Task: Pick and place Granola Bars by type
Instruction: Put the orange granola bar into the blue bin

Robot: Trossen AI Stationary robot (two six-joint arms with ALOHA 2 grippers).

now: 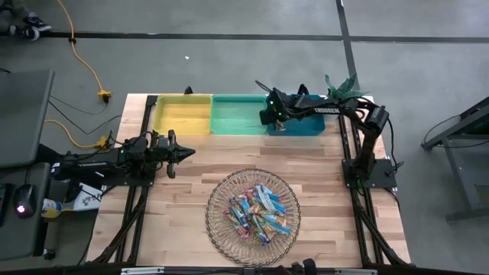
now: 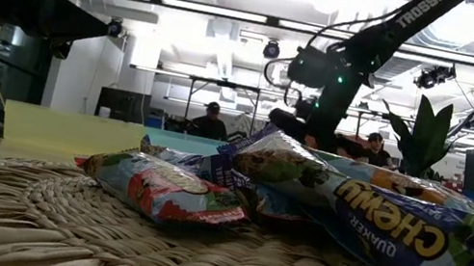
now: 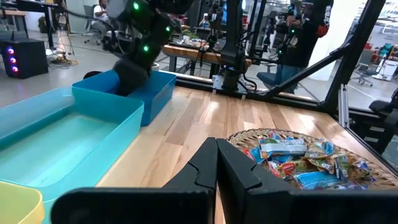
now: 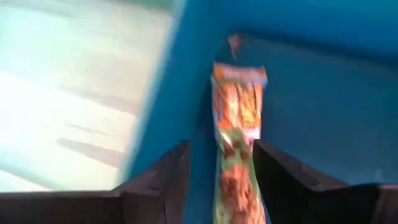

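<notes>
Wooden planks form the table (image 1: 229, 164), which we view from above with three bins along its 12 o'clock edge: yellow bin (image 1: 182, 114), green bin (image 1: 238, 114) and blue bin (image 1: 306, 124). We see the right end effector (image 4: 217, 165) reaching into the blue bin, its fingers spread, with one orange-and-green granola bar (image 4: 237, 121) lying loose between them on the bin floor. At 6 o'clock sits the wicker basket (image 1: 253, 207), holding the remaining Granola Bars (image 1: 256, 210). At 9 o'clock we find the left end effector (image 1: 186, 153), fingers pressed together, pinching nothing.
</notes>
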